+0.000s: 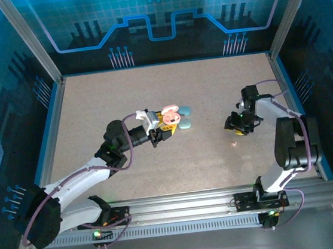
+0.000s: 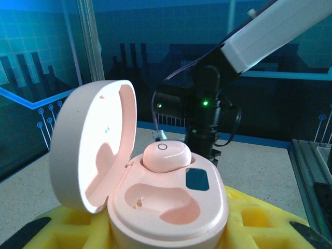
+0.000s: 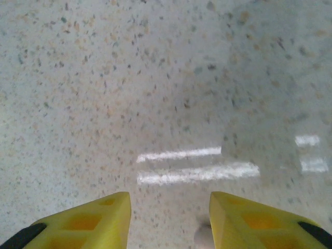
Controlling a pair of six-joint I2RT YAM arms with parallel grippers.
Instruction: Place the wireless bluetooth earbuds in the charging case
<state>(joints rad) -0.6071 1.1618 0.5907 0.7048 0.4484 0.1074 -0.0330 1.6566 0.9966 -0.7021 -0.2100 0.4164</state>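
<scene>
One of two earbuds is home, so call it half done. Nearest in the top view, the loose earbud (image 1: pixel 234 144), small and pale pink, lies on the worktop (image 1: pixel 159 167) at about 6 o'clock of the right fingers (image 3: pixel 93 220), just beside them. Those fingers stand apart with bare speckle between. The right wrist view has a pale round blob low in the gap, probably that bud, can't tell if it touches. Further out at 9 o'clock, well apart, the left fingers (image 2: pixel 259 223) are clamped on the pink charging case (image 2: pixel 207 207), lid (image 2: pixel 88 150) swung open toward 12 o'clock. Near socket (image 2: pixel 161 199) is empty, the seated earbud (image 2: pixel 166 155) fills the far one. Blue oval cases (image 1: pixel 185 110) lie just past, at 3 o'clock of the pink one, unused. Left to do: grasp the loose bud, carry it over, seat it in the near socket
</scene>
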